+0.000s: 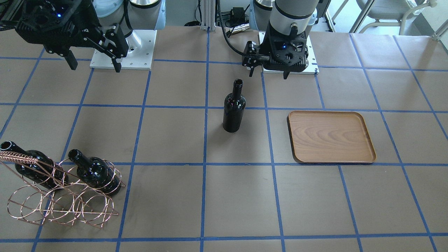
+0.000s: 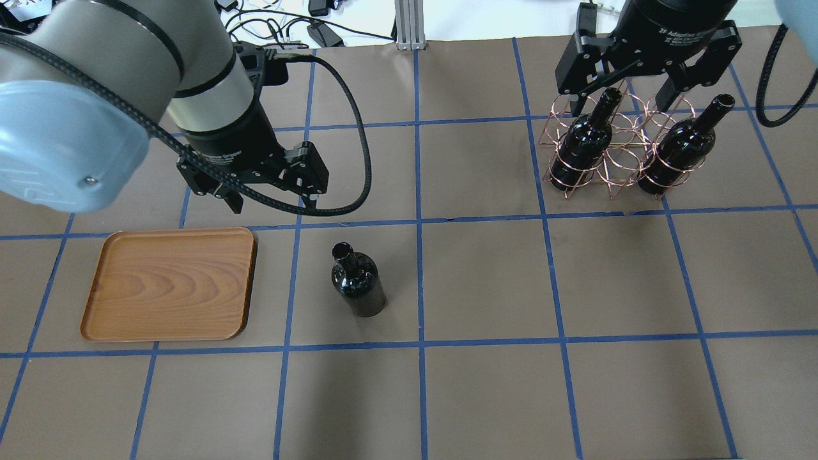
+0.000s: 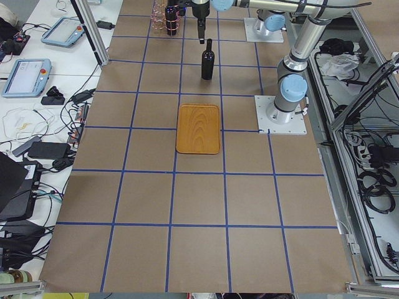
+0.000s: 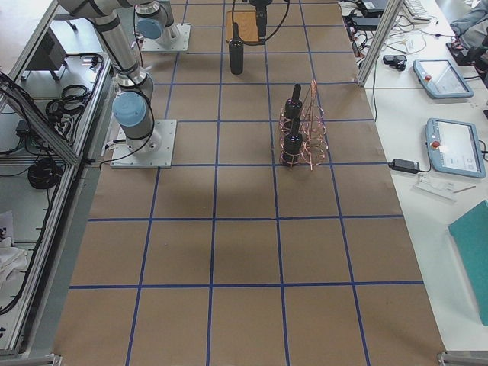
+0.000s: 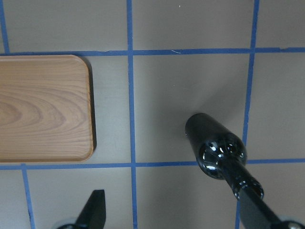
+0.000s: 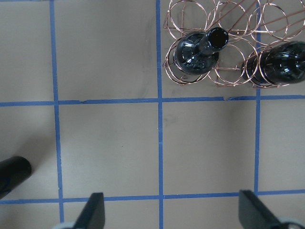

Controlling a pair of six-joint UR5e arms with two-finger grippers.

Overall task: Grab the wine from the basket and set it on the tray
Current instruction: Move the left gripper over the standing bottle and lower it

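Note:
One wine bottle [image 1: 233, 108] stands upright on the table, apart from the tray; it also shows in the overhead view [image 2: 358, 284] and the left wrist view [image 5: 217, 148]. Two more bottles [image 2: 583, 144] [image 2: 680, 150] lean in the copper wire basket [image 2: 623, 163]. The wooden tray [image 2: 169, 284] lies bare, left of the standing bottle. My left gripper [image 2: 268, 198] is open and empty, above the table behind the bottle and tray. My right gripper [image 2: 623, 96] is open and empty, high above the table near the basket.
The table is brown paper with a grid of blue tape lines. The arm bases [image 1: 122, 49] stand at the robot's edge. The basket's coiled handle [image 1: 21, 157] sticks up beside the bottles. Cables lie beyond the table's far edge [image 2: 319, 32].

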